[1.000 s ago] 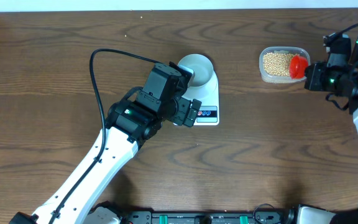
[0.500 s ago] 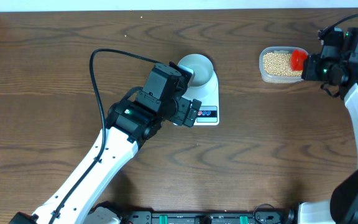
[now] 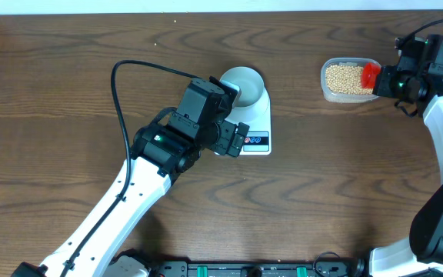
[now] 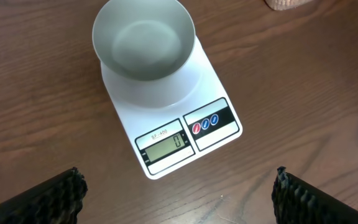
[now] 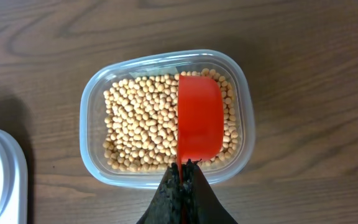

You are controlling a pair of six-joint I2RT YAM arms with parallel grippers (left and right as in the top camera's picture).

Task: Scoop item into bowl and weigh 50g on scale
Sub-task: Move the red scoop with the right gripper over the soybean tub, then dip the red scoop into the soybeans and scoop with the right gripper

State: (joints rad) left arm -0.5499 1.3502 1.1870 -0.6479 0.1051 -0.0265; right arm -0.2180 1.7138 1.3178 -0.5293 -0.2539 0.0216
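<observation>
Beans fill a clear plastic container at the upper right of the overhead frame, well apart from the scale.

Right gripper: jaws clenched on the handle of a red scoop. In the right wrist view the scoop sits over the right half of the container, above the beans. Whether it touches the beans cannot be told.

Bowl: upright on the far end of the scale, top centre of the overhead frame, its rim overhanging the scale's edge. Display reads 0, with the button panel just right of it.

Left gripper: released, jaws spread wide, grasping nothing. It hangs above the display end of the scale; both fingertips show at the bottom corners of the left wrist view.

Table: dark wood grain.
</observation>
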